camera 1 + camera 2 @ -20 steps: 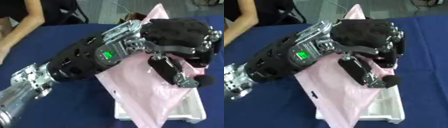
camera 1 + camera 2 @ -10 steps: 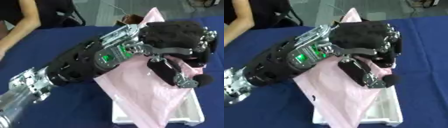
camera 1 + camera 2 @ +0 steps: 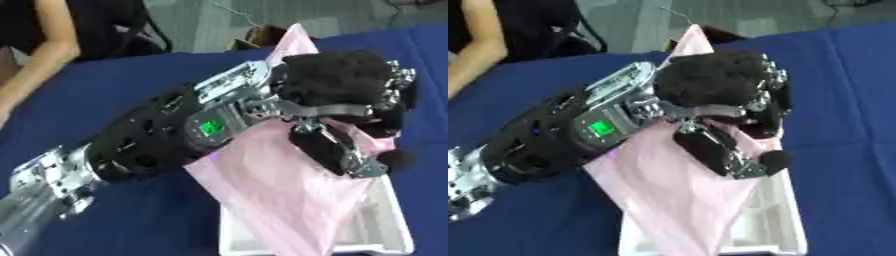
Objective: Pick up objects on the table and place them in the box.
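**benchfan:** Pink plastic bag (image 3: pixel 289 200) is the thing to watch here. It's draped over the white box (image 3: pixel 389 235), which sits on the blue surface (image 3: pixel 114 100), and the bag runs long from a peak at the far end down toward the near end of the box, turned at an angle to the box itself.

**gearhead:** Which hand is on it?

**benchfan:** Left hand (image 3: pixel 346 87), reaching in from the lower left across the bag. It sits over the far half of the bag, fingers (image 3: pixel 394 95) curled down and thumb (image 3: pixel 337 150) angled toward the near end, with pink showing between them. Looks like it's clamped on the bag, though I can't see the contact itself.

**gearhead:** Right hand?

**benchfan:** Doesn't show in either view, so the left is the only one near.

**gearhead:** So what next?

**benchfan:** My guess: the bag is already over the box, partly inside, so the move is straight down along that long axis, then let go.
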`<state>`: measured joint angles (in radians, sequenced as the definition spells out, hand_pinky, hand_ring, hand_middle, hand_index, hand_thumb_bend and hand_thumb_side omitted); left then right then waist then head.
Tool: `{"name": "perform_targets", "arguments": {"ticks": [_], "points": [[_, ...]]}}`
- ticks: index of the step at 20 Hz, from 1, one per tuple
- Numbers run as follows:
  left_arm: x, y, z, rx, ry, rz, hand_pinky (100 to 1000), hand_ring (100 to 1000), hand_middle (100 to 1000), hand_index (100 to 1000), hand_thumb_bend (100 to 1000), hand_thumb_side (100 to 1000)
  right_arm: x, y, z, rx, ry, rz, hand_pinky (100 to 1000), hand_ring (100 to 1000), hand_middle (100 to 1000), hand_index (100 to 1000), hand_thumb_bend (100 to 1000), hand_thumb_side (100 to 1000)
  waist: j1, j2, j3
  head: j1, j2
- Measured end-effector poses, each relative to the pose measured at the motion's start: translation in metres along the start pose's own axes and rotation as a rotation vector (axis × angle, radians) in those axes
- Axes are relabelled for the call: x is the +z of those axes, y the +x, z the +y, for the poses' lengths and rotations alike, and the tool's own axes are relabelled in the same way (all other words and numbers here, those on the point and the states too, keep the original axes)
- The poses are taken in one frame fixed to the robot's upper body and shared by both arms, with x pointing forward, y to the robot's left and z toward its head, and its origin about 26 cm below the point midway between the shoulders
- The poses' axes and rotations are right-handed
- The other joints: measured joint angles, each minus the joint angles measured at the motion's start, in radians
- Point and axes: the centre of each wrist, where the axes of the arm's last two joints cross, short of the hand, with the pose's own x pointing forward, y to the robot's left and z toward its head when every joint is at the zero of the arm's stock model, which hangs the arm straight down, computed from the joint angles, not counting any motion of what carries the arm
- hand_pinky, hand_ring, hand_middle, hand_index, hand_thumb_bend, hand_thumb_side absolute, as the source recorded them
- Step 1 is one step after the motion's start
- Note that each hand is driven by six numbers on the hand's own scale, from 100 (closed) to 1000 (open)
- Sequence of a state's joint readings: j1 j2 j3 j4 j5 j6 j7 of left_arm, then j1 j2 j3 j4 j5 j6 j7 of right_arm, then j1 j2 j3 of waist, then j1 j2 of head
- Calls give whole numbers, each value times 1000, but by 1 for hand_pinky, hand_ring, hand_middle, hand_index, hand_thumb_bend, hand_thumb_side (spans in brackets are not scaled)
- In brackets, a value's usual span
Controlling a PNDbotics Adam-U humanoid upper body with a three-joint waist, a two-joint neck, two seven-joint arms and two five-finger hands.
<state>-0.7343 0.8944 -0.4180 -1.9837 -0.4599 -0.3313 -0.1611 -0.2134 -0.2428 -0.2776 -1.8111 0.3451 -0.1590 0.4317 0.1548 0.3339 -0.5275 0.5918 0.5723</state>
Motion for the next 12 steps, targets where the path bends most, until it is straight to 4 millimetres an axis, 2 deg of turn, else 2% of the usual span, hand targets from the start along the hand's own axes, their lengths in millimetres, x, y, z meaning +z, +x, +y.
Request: {"name": "perform_targets", "arguments": {"ticks": [5, 6, 7, 8, 9, 10, 11, 12], "points": [[2, 0, -3, -4, -6, 5, 100, 100, 100, 147, 100, 401, 0, 0, 0, 1, 0, 1, 579, 653, 765, 917, 100, 844, -1, 0, 3, 0, 0], [2, -1, -3, -4, -5, 5, 100, 100, 100, 169, 100, 450, 0, 0, 0, 2, 0, 1, 579, 653, 765, 917, 100, 844, -2, 0, 4, 0, 0], [2, -1, -3, -4, -3, 4, 100, 100, 100, 213, 100, 433, 0, 0, 0, 2, 0, 1, 579, 653, 765, 917, 100, 843, -2, 0, 5, 0, 0], [2, -1, -3, -4, 1, 3, 100, 100, 225, 371, 100, 339, 0, 0, 0, 2, 0, 1, 579, 652, 765, 917, 100, 843, -2, 0, 6, 0, 0], [2, -1, -3, -4, 6, 0, 100, 100, 225, 371, 100, 339, 0, 0, 0, 2, 0, 1, 579, 652, 765, 917, 100, 843, -2, 0, 6, 0, 0], [2, 0, -3, -5, 11, -4, 235, 498, 623, 698, 100, 217, 0, 0, 0, 2, -1, 1, 579, 653, 765, 916, 100, 843, -3, 0, 6, 0, 0], [1, 0, -3, -7, 13, -13, 114, 387, 529, 625, 100, 256, 0, 0, 0, 2, -1, 1, 579, 653, 765, 917, 100, 844, -3, 0, 5, 0, 0], [1, 0, -3, -13, 11, -25, 567, 761, 840, 876, 100, 173, 0, 0, 0, 3, -1, 1, 579, 652, 765, 916, 100, 843, -4, 0, 5, 0, 0]]}}
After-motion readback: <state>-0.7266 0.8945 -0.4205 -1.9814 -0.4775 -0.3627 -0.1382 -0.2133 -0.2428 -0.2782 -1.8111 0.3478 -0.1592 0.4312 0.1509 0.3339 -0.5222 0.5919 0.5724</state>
